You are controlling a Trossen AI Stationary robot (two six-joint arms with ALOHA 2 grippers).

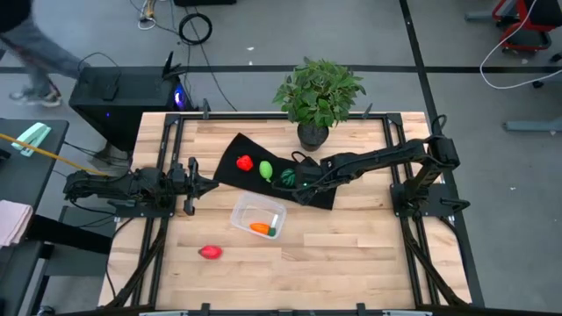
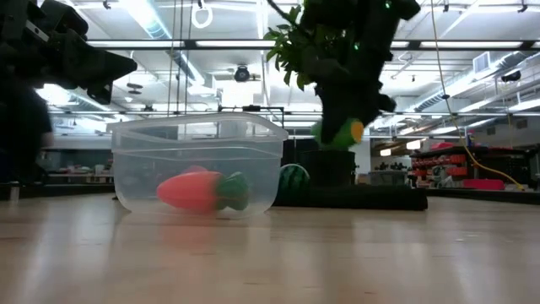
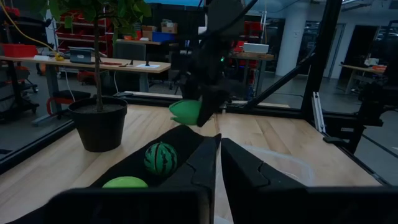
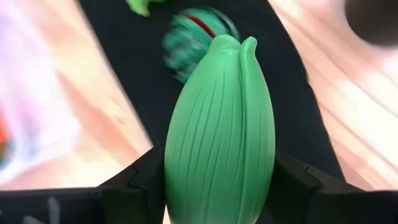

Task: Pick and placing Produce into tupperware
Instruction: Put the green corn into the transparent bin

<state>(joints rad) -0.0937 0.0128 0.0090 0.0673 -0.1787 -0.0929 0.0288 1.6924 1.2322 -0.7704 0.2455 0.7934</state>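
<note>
Now right claw (image 4: 217, 186) clamping ribbed green vegetable (image 4: 219, 124), above black mat (image 1: 327, 197)

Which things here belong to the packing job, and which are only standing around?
Belong to the job:
- tupperware, with the carrot inside
- green vegetable, held in the right gripper
- striped melon, green piece and red piece on the mat
- red piece on the table

Only standing around:
- potted plant
- black mat
- left gripper, waiting

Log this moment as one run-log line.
right gripper: shut on green vegetable, lifted over mat | left gripper: shut, waiting | tupperware: carrot inside
</note>
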